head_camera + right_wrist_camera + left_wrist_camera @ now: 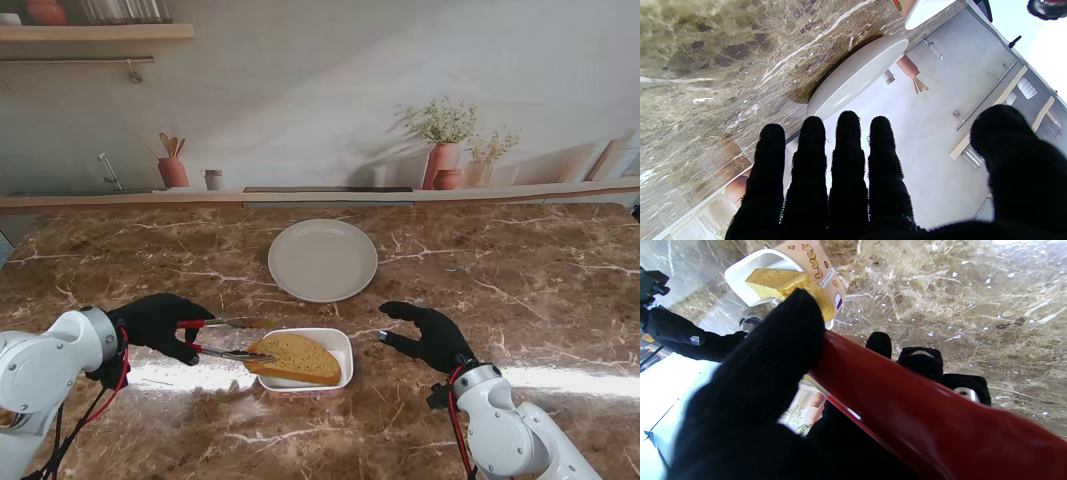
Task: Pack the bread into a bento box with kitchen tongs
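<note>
Stand view: both hands, the box and a plate are seen on a marble table.
Left hand (160, 325): closed around the red handles of the tongs (225, 338); black glove worn.
Tongs: long axis runs from the left hand toward the right; two metal arms are spread apart, the nearer arm touching the bread (296, 358), the farther arm lying beside the box's far left corner.
Right hand (428, 335): nothing held; fingers extended and slightly parted, thumb apart, over the table just right of the box (340, 350).
Box: white, rectangular, between the two hands, nearer to me than the plate (322, 260).
Bread: one slice lying in the box, filling most of it; long axis roughly left to right, crust edge toward me.
Plate: white, round, bare, farther from me than the box.
Table (520, 270): brown veined marble, glossy.
Room: pale wall with a printed kitchen scene, a shelf at upper left.
Left wrist view: thumb (780, 350) pressed on the red handle (907, 406).
</note>
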{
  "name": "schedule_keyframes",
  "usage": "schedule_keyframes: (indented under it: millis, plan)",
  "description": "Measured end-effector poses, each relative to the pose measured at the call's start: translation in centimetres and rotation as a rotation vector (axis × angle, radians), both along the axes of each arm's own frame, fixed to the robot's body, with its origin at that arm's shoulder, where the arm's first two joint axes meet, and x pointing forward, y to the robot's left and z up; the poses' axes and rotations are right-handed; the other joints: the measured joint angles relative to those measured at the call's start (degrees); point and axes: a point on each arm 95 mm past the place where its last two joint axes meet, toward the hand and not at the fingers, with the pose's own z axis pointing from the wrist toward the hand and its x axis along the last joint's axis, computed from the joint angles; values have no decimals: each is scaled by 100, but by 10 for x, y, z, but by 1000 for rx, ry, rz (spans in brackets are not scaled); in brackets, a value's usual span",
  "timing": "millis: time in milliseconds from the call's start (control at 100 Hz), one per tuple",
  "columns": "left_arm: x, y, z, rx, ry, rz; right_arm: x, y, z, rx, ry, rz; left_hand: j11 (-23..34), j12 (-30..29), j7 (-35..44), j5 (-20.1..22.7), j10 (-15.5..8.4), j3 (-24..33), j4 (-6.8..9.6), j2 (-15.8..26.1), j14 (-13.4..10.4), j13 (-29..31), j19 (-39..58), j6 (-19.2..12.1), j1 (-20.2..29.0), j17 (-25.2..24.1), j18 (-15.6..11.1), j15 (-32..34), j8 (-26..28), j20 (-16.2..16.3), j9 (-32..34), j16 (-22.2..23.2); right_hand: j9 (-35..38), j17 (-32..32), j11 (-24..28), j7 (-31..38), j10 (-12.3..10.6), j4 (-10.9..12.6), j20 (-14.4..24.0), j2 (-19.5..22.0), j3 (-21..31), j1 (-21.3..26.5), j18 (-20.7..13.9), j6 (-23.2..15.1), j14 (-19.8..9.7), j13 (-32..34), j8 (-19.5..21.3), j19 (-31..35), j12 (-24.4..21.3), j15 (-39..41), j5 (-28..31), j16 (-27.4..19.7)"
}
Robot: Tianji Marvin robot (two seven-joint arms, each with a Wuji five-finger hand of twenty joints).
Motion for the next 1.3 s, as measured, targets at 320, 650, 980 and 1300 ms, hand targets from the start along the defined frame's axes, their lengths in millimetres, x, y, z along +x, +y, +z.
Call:
schedule_keyframes:
  millis: [320,650,980,1300]
  plan:
    - [1,4,1,-38,-15,21,0,0,0,-1,0,0,260,-72,-265,2,-4,339,-54,-171,-48,4,-36,-75,-174,0,-23,-139,-215,0,-5,0,0,0,0,0,0,0,0,0,0,0,0,0,0,0,0,0,0,0,0,0]
    - [-4,32,-6,-91,-67,213,1,-1,0,-9,-5,1,263,-72,-308,3,-4,338,-54,-171,-50,5,-36,-95,-174,0,-25,-141,-216,0,-5,-1,0,0,0,0,0,0,0,0,-1,0,0,0,0,0,0,0,0,0,0,0]
    - [-8,59,-41,-132,-103,454,2,-1,1,-19,-9,5,263,-72,-465,3,-4,338,-54,-171,-50,5,-47,-96,-174,0,-24,-237,-290,0,-5,-1,0,0,0,0,1,0,0,0,-1,0,0,0,0,0,0,0,0,0,0,0]
    - [0,54,-78,-99,-42,571,3,-1,2,-29,-10,9,412,-72,-684,3,-4,338,-54,-104,-50,-9,-98,-31,-174,-68,-24,-290,-413,0,-220,-1,0,0,0,0,1,0,0,0,-1,0,0,0,0,0,0,0,0,0,0,0]
